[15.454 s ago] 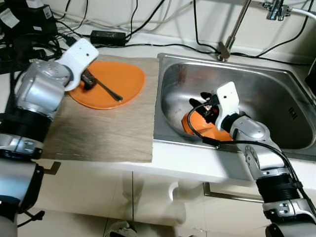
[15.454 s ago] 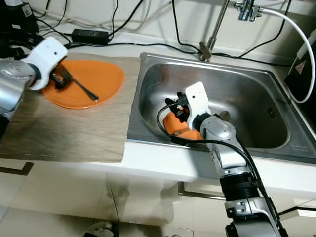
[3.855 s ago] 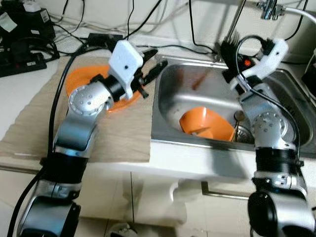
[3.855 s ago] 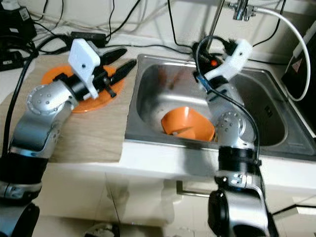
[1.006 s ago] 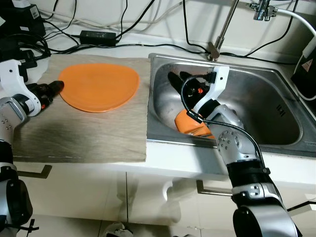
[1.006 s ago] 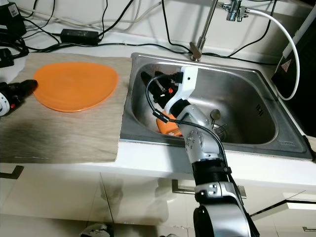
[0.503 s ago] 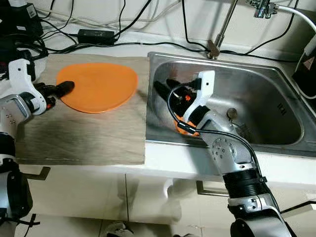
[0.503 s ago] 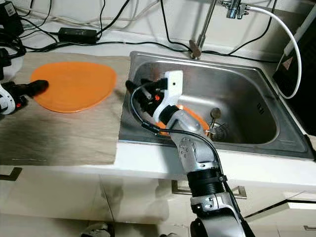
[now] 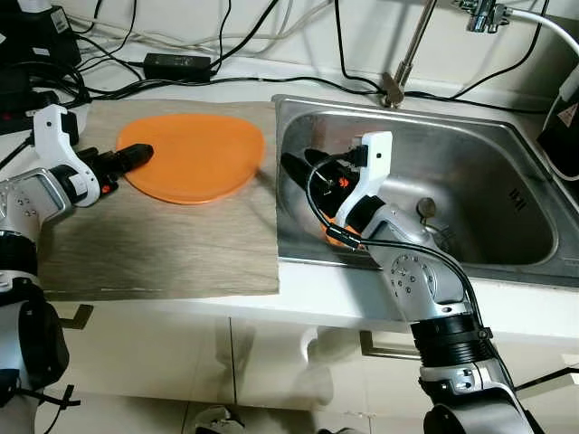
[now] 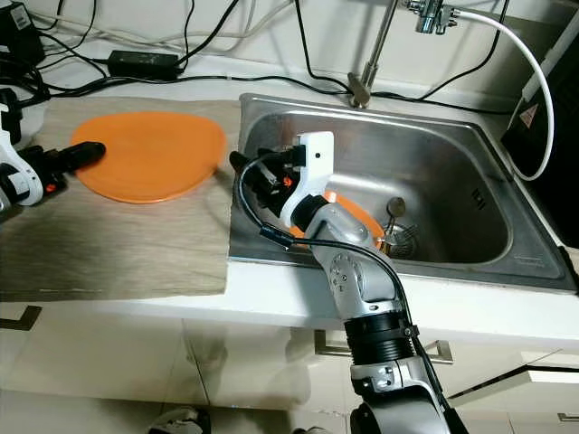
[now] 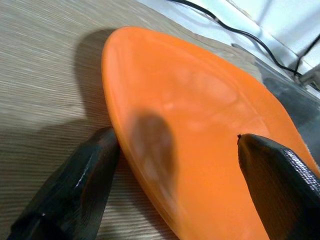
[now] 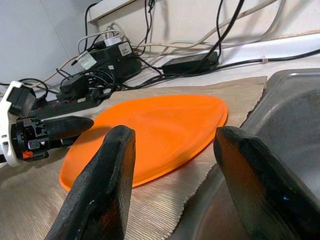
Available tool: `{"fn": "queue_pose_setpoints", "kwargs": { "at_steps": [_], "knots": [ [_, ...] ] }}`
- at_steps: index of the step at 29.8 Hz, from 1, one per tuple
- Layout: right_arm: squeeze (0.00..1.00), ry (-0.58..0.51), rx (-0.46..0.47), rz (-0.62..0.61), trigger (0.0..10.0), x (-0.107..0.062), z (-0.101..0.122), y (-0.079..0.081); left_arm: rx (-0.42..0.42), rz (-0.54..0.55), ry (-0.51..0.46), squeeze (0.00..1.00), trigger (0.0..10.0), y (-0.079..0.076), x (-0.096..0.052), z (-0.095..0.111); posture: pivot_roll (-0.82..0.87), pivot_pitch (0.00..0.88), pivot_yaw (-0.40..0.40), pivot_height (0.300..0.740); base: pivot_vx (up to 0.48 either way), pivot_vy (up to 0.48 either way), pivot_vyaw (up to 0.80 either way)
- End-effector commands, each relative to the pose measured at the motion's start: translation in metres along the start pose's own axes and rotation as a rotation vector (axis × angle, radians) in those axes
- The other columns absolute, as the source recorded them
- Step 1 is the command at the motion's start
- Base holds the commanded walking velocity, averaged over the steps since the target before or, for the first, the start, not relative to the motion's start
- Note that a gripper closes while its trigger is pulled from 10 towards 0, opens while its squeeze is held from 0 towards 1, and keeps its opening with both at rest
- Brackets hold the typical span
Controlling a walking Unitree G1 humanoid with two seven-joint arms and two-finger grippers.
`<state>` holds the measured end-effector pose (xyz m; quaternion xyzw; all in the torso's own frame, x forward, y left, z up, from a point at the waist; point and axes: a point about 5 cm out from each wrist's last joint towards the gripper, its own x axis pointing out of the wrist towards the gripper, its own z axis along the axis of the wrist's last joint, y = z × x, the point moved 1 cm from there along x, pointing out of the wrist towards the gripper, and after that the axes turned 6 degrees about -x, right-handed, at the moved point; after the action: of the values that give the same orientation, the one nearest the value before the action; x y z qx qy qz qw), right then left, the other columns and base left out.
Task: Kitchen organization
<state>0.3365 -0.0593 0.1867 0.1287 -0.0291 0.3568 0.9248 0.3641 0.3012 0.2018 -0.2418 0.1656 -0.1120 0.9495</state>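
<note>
The orange plate lies flat on the woven mat on the worktop, beside the sink. The left hand is open, fingers straddling its near rim. It looks stiff, light and slick; the thin edge seems the only hold. The right hand hangs open over the sink.

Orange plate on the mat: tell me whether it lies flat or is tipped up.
Flat. The orange plate rests on the mat; the left pincer straddles its near edge, open.

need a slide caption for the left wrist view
Left gripper open, its fingers straddling the rim of the orange plate on the woven mat.
</note>
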Motion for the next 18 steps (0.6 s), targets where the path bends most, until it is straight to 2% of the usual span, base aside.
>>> {"fn": "queue_pose_setpoints", "kwargs": {
  "at_steps": [1, 18],
  "knots": [
    [0.00, 0.003, -0.024, -0.014, 10.0, -0.0021, 0.0034, -0.0022, -0.013, -0.049, 0.019, 0.00, 0.0, -0.0085, 0.0047, -0.0009, 0.08, 0.052, -0.080, 0.740, 0.000, 0.000, 0.00],
    [0.00, 0.022, -0.036, -0.024, 10.0, -0.0026, 0.0004, -0.0052, -0.075, -0.059, 0.018, 0.00, 0.0, -0.0047, 0.0026, -0.0060, 0.08, 0.037, -0.089, 0.740, 0.000, 0.000, 0.00]
  ]
}}
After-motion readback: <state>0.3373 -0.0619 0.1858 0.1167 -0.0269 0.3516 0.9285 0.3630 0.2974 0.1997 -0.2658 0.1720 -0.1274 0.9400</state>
